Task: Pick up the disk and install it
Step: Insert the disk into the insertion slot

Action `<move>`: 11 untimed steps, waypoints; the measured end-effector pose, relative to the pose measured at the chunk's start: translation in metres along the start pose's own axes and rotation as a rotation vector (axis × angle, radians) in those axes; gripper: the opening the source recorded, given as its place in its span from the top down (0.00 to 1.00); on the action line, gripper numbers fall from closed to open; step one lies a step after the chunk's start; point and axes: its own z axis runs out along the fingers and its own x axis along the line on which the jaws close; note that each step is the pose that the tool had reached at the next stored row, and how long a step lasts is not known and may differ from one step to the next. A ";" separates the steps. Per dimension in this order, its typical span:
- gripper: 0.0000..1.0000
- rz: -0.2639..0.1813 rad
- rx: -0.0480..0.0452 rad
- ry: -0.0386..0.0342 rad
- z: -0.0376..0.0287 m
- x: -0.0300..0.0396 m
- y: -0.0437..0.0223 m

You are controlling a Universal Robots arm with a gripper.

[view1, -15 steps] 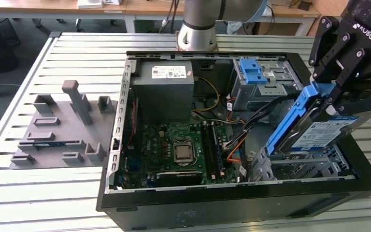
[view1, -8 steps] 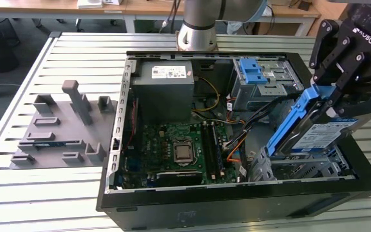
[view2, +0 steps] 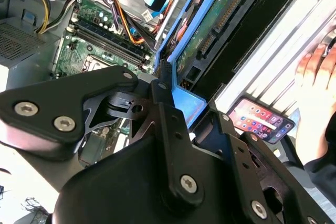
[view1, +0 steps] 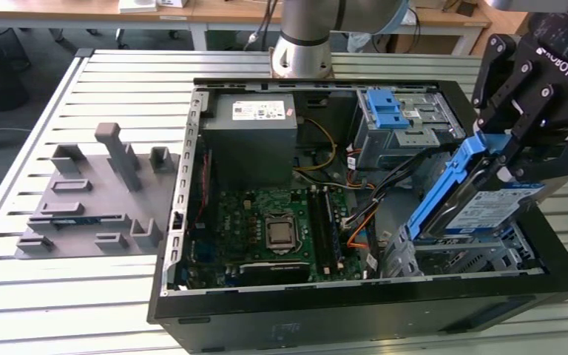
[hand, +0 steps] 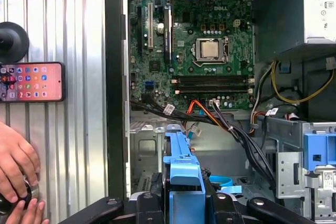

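Gripper clamped on the disk, which hangs steeply tilted over the open computer case, at the exterior view's right. Lower end of the disk sits just above the metal bay in that corner; not seated. A bundle of black and orange cables runs close beside the bay.

Risks, as judged:
- The tilt could jam a blue rail on the bay's edge.
- A cable could get pinched under the disk.
- A hard push against either could twist the disk in the grip.

A person's hand rests on the table near a phone, just outside the case wall and close to the arm's working space.
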 end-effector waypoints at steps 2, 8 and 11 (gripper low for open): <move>0.64 -0.004 -0.0001 0.0002 0.0000 -0.0001 0.0000; 0.64 -0.008 -0.0002 -0.0001 0.0007 -0.0002 0.0000; 0.64 -0.010 -0.0002 0.0001 0.0017 -0.0005 0.0000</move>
